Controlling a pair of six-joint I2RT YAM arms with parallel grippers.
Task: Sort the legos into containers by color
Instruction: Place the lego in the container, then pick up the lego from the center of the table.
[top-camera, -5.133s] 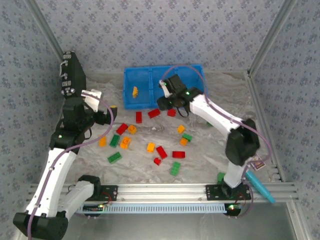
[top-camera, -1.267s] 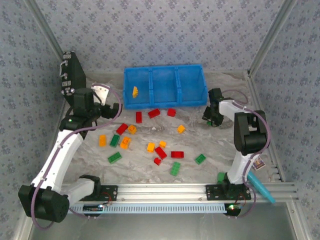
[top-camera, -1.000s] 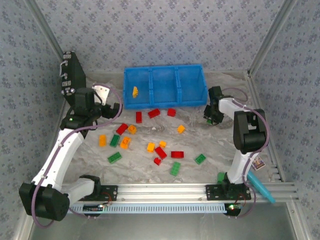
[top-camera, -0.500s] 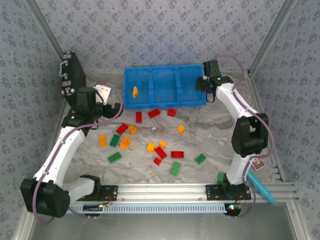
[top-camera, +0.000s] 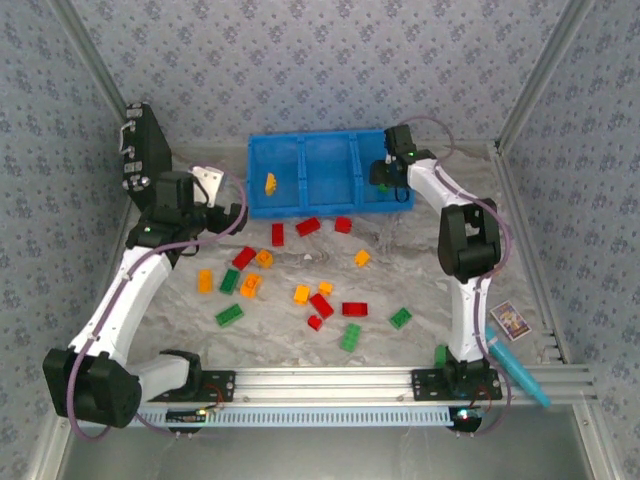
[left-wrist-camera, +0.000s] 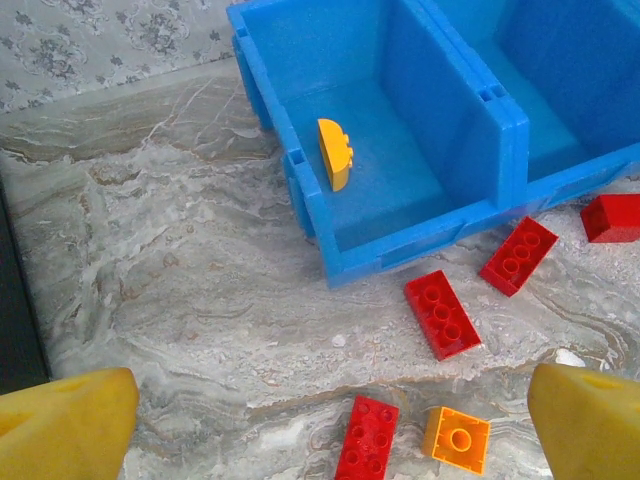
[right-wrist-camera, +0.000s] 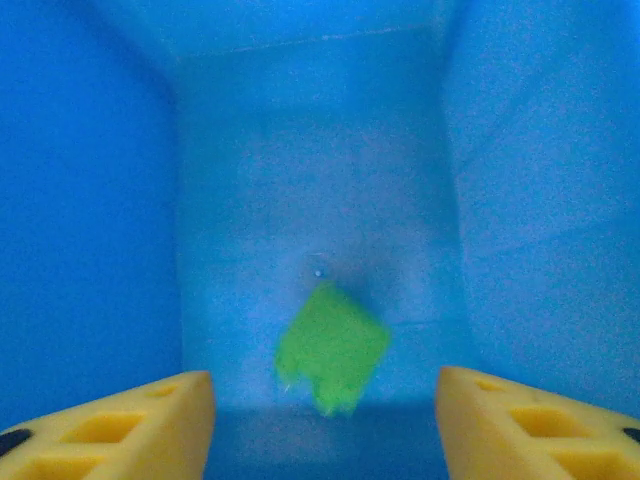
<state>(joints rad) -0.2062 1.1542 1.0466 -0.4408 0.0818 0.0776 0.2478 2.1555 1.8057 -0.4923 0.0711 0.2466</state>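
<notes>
Step in hand, as judged: drop-off of a green brick. The right tool (right-wrist-camera: 320, 425) is poised over one compartment of the bright blue, smooth-walled plastic bin (right-wrist-camera: 90, 200). Its yellow pads are parted and nothing is gripped. The small green plastic brick (right-wrist-camera: 331, 348) is seen below and between the pads, clear of both. It is blurred, so whether it is at rest cannot be told.

The left tool (left-wrist-camera: 330, 420) is spread wide and empty above the grey marbled counter (left-wrist-camera: 150, 280). Ahead of it an orange-yellow rounded brick (left-wrist-camera: 335, 152) lies in the nearest compartment, and glossy red studded bricks (left-wrist-camera: 442, 313) lie loose.

Next, presumably: the right tool is to be lifted clear of the walls and another loose brick chosen.
</notes>
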